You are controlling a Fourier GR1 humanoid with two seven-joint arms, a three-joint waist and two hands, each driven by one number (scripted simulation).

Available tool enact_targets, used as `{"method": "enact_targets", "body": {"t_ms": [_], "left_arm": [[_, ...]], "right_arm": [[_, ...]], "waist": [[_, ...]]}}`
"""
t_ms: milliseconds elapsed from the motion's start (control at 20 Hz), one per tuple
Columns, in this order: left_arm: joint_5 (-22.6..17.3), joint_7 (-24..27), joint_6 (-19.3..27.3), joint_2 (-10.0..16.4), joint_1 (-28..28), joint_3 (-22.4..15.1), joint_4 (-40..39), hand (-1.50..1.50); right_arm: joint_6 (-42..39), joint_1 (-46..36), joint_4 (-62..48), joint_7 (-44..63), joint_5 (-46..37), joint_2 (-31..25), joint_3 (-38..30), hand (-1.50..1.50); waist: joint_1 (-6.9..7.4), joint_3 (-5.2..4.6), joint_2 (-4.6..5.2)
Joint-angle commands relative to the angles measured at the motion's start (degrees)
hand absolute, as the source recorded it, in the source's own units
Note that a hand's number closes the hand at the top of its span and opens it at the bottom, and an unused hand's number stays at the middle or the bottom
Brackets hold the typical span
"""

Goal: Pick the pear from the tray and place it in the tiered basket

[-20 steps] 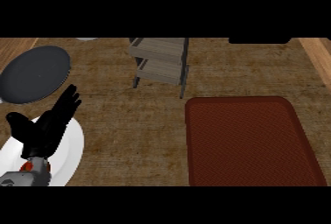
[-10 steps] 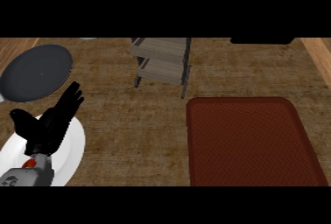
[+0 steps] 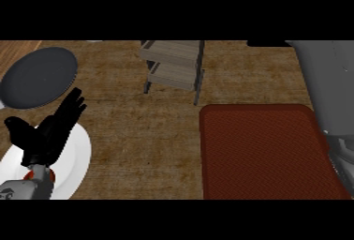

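Brown, coarse-grained wooden counter (image 3: 138, 126) across the whole view. At far left, a matte dark grey round plate (image 3: 38, 77), and at 6 o'clock from it a glossy white plate (image 3: 77, 157). Over that white plate, the black left hand (image 3: 48, 133), released, fingers straight toward 1 o'clock, thumb spread toward 10 o'clock, holding nothing. At 2 o'clock from the hand, well apart, the tiered basket (image 3: 173, 65): pale wooden shelves between thin dark posts. At 3 o'clock, the rectangular red-brown tray (image 3: 269, 154), round-cornered, finely woven. Pear's place: cannot tell from this view. Along the right edge, a smooth grey forearm (image 3: 328, 84).
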State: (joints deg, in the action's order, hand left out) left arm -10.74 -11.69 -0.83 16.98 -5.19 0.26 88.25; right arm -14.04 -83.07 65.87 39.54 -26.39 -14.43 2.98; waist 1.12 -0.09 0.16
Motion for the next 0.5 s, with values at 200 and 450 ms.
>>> {"method": "enact_targets", "body": {"t_ms": [200,450], "left_arm": [[1.3,-3.0,1.0,-1.3,0.4,-1.4,4.5,0.0],[1.1,0.8,-0.8,-0.8,-2.5,1.7,-3.4,0.0]], "right_arm": [[6.6,-2.8,-16.2,-5.8,-4.8,5.0,0.3,1.5],[5.9,-4.3,-16.1,-4.7,-5.7,5.8,0.1,1.5]], "waist": [[0.69,0.04,0.22],[-0.52,0.04,-0.01]]}}
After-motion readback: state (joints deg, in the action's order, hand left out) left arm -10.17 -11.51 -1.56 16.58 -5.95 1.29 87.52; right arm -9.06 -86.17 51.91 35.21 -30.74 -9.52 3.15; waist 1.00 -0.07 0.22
